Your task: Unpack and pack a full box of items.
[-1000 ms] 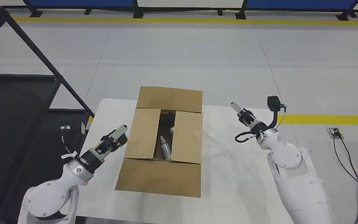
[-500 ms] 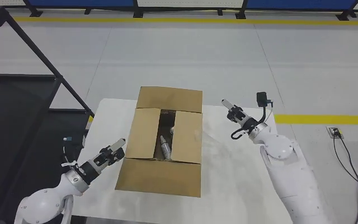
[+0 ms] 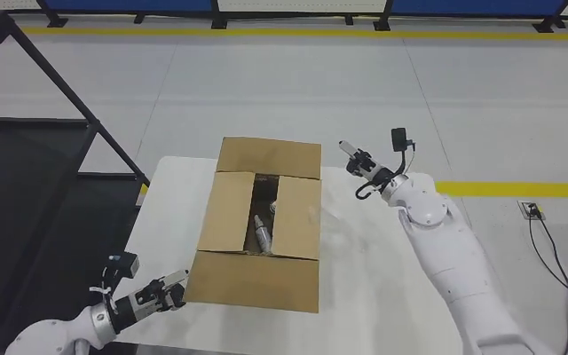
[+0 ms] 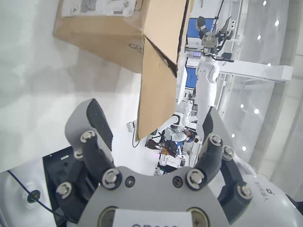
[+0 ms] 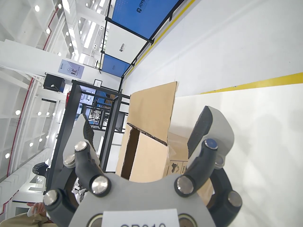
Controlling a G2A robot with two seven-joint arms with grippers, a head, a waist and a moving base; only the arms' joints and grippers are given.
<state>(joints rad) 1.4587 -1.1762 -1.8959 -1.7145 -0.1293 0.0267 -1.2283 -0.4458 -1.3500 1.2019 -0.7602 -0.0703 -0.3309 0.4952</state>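
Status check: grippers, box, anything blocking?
Left gripper open, empty, beside the box, robot-side corner. Right gripper open, empty, at far corner. Box on table, inner flaps part-closed, bottle showing through the gap. Nothing blocking either arm.

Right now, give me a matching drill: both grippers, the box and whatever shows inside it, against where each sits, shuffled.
Things:
1. left gripper
2. right gripper
3. cardboard box
4. silvery item

Places and states:
A. in the gap between the flaps
B. open, empty, off the box's far corner
C. between both grippers, flaps partly open
D. open, empty, off the box's near corner

Pairs: 1-D, 2-B, 3-C, 4-A
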